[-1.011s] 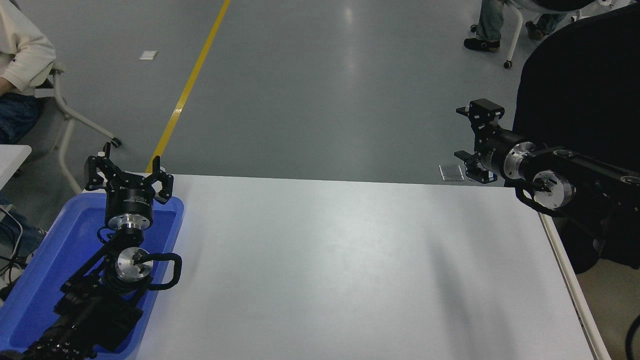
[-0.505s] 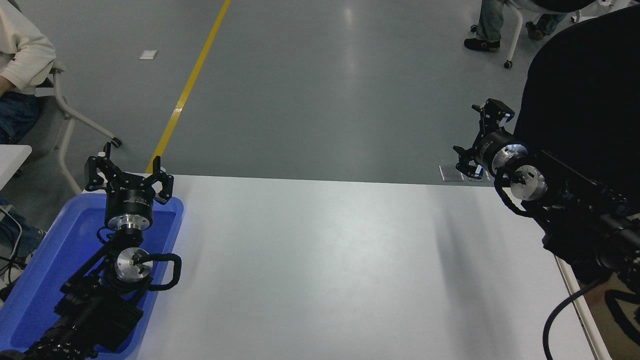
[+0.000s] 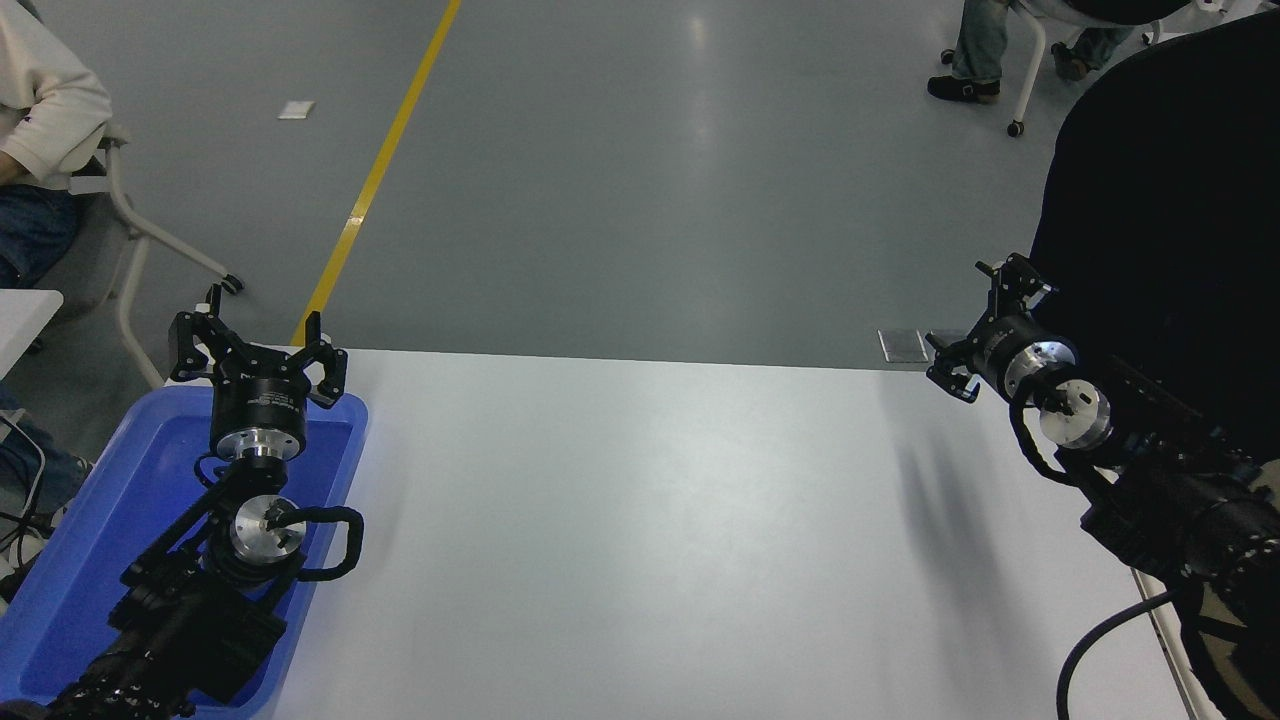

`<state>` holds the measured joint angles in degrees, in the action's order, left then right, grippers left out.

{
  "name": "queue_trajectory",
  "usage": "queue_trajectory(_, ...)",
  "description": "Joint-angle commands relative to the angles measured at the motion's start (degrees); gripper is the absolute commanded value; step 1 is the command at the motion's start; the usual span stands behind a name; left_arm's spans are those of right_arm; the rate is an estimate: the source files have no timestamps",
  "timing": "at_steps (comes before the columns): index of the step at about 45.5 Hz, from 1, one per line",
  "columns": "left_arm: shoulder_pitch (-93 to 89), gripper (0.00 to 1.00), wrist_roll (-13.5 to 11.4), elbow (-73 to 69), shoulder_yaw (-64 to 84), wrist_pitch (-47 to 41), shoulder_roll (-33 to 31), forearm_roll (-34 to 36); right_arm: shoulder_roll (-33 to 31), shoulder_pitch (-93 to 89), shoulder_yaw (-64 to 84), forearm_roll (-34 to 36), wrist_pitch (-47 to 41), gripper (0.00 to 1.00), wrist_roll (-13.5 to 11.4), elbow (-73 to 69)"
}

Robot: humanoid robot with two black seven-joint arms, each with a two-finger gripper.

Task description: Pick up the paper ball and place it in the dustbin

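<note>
No paper ball shows anywhere in the head view. No beige dustbin shows either; both are out of view. My right gripper [image 3: 982, 322] is open and empty, held over the table's far right corner, pointing away from me. My left gripper [image 3: 256, 345] is open and empty, parked at the lower left above the far end of the blue tray [image 3: 80, 520].
The white table [image 3: 650, 520] fills the lower picture. A large black shape [image 3: 1170, 200] stands at the right behind my right arm. A person in a cream sleeve [image 3: 45, 100] sits at the far left; another person's legs [image 3: 975, 50] show at top right.
My right arm has swung down and toward me, turning so the gripper now points away from me over the table's far right corner. The left arm has not moved.
</note>
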<state>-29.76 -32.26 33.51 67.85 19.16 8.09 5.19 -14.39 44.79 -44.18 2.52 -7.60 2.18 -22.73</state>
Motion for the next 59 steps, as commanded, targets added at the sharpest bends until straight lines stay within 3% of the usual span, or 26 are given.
queue_trajectory(1,0.1,0.99,0.0,0.0,0.0,0.0,0.0,0.0,0.3,-0.6,-2.0,0.6,-1.5,1.0,1.3,0.5)
queue_trajectory(19,0.1,0.99,0.0,0.0,0.0,0.0,0.0,0.0,0.4,-1.0,-2.1,0.7,-1.7,1.0,1.3,0.4)
queue_trajectory(31,0.0,0.99,0.0,0.1,0.0,0.0,0.0,0.0,0.4,-1.4,-3.7,0.7,-7.5,1.0,1.4,0.5)
queue_trajectory(59,0.0,0.99,0.0,0.0,0.0,0.0,0.0,0.0,0.9,-2.1,-4.5,2.5,-7.9,1.0,1.4,0.4)
